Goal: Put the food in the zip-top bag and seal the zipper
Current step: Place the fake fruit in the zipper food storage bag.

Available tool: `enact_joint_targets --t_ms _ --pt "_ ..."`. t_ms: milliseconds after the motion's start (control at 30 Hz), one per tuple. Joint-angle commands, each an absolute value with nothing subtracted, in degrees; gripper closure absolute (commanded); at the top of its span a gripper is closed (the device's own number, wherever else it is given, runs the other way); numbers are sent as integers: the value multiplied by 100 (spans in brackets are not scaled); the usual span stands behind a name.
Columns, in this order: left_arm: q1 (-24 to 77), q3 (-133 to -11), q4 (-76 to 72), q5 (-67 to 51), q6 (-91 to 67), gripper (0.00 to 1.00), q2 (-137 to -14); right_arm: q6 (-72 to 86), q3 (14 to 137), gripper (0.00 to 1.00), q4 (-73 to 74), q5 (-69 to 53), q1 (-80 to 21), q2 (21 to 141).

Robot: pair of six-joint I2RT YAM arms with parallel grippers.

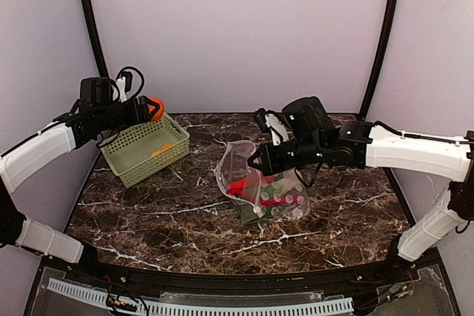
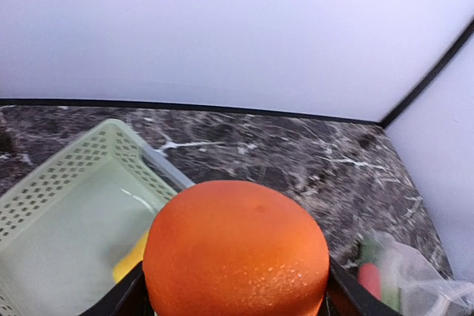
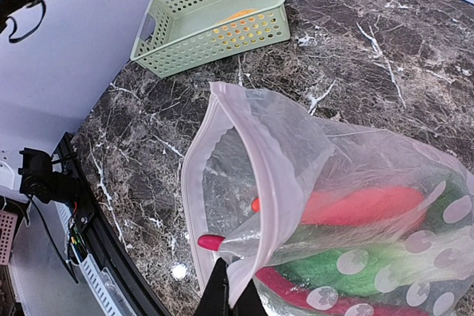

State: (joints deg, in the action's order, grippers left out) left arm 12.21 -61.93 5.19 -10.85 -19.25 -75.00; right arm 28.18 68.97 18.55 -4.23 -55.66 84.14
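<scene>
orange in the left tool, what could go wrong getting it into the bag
1. The orange is round and gripped only at its sides by the left tool, over the basket, well away from the bag; it might slip on the way across.
2. The right tool pinches the floppy bag at one spot, so the mouth may sag when the orange pushes in.
3. A red tip lies near the mouth and could foul the zipper.

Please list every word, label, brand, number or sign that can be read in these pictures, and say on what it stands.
There is no readable text in any view.
The bag carries only pale round dots, no letters.
The basket and the orange fruit show no label or print.
</scene>
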Motion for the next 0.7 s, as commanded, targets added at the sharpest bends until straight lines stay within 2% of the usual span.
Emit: enact_joint_targets --t_ms 0,267,500,667 --pt "2136 -5628 515 -1504 -2162 37 -6714 2839 7000 100 1779 -367 -5528 8315" --pt "3621 -5169 237 -2100 -2442 37 -6116 2860 7090 100 1782 -417 -5529 8361" --pt "4787 -5134 103 -2031 -2434 37 -6368 2897 7093 100 1749 -396 -5537 8350" --pt "5135 -5193 30 -1689 -2415 37 -6843 2900 7102 100 1745 -428 -5545 8343"
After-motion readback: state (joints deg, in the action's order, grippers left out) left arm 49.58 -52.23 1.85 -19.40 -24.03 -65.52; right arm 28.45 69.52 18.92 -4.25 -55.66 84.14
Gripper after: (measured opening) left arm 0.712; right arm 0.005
